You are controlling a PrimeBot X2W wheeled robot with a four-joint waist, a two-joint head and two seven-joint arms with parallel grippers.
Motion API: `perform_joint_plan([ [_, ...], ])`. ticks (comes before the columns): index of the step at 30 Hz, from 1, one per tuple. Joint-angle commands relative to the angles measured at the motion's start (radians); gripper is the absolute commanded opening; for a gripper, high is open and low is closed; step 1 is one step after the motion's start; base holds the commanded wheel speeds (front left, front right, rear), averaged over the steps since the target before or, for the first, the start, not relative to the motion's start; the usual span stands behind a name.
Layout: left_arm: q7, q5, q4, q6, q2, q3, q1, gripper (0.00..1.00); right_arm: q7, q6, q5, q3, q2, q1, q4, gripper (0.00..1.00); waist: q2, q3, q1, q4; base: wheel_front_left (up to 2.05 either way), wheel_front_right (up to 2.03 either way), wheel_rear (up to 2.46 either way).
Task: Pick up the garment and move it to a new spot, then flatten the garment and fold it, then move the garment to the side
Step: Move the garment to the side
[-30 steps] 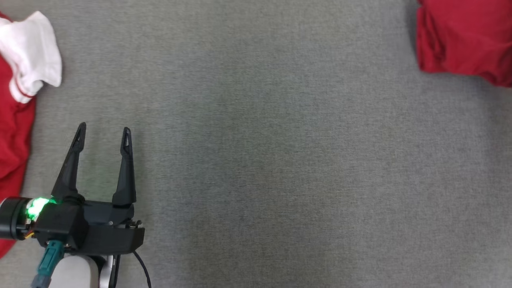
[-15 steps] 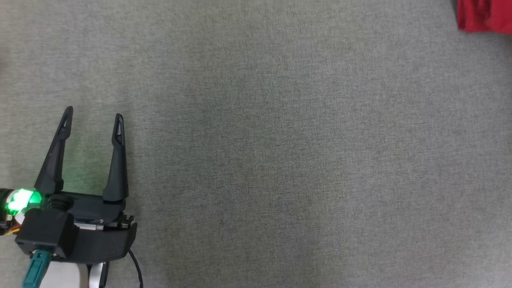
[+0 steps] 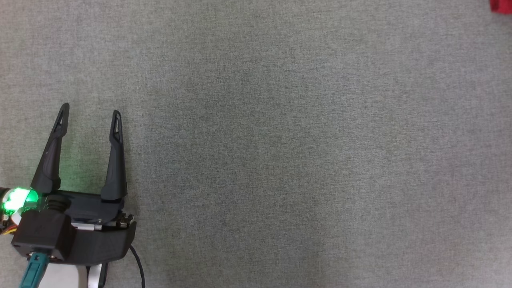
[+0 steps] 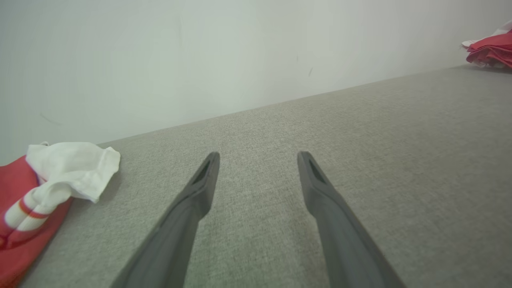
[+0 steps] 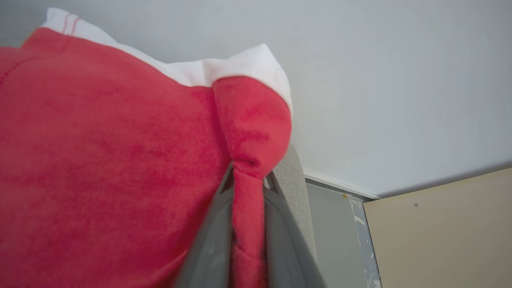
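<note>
Grey woven fabric is being shown right across the worktop (image 3: 280,140), and a plain pale wall (image 4: 200,60) is being seen rising behind its far edge. Toward the left side of the worktop, the left end effector (image 3: 90,109) is being held low over the fabric. Its two dark fingers (image 4: 192,208) are being spread wide apart and pointed at the far edge, with bare grey cloth between them, so nothing is being gripped there. A green light (image 3: 18,199) is being shown at its wrist.

By the far edge on the left, a crumpled white cloth (image 4: 72,164) is being seen lying on top of a red cloth (image 4: 16,248). Well away along that far edge, to the right, a red heap (image 4: 490,52) is being seen. A sliver of red (image 3: 502,6) is also being caught at the far right of the worktop in the head view, and whether either one is the task's piece cannot be told.

Now the right end effector (image 5: 250,176) is being clamped on the garment (image 5: 112,152). A narrow fold of red cloth is being pinched between its nearly closed fingers, and the rest is being bunched up beyond the tips, with a white trim (image 5: 240,64) along the top. A beige panel (image 5: 440,232) is being glimpsed beyond.
</note>
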Motion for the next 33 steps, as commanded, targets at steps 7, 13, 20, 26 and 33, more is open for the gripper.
perform_joint_plan([
  [7, -0.005, -0.007, 0.007, 0.016, 0.004, 0.005, 0.013, 1.00, -0.040, -0.002, -0.080, -0.025, 0.019, -0.038, 0.059, 1.00, -0.0001, -0.016, -0.0001, -0.002, 0.00, 0.00, 0.00],
  [13, -0.008, -0.025, 0.042, 0.028, -0.009, 0.014, 0.034, 1.00, -0.114, -0.002, -0.074, -0.087, 0.072, -0.028, 0.081, 1.00, -0.0001, -0.102, -0.0001, -0.010, 0.00, 0.00, 0.00],
  [20, -0.008, -0.060, 0.091, 0.053, -0.017, 0.058, 0.101, 1.00, -0.219, -0.002, -0.011, -0.141, 0.152, 0.069, 0.051, 1.00, -0.0001, -0.240, -0.0001, -0.006, 0.00, 0.00, 0.00],
  [26, -0.009, -0.075, 0.126, 0.064, -0.019, 0.091, 0.166, 1.00, -0.254, -0.002, 0.030, -0.173, 0.203, 0.190, -0.042, 1.00, -0.0001, -0.334, -0.0001, -0.001, 0.00, 0.00, 0.00],
  [33, -0.009, -0.089, 0.174, 0.069, -0.039, 0.104, 0.222, 1.00, -0.256, -0.002, 0.090, -0.339, 0.253, 0.435, -0.266, 1.00, -0.0001, -0.439, -0.0001, 0.026, 0.00, 0.00, 0.00],
])
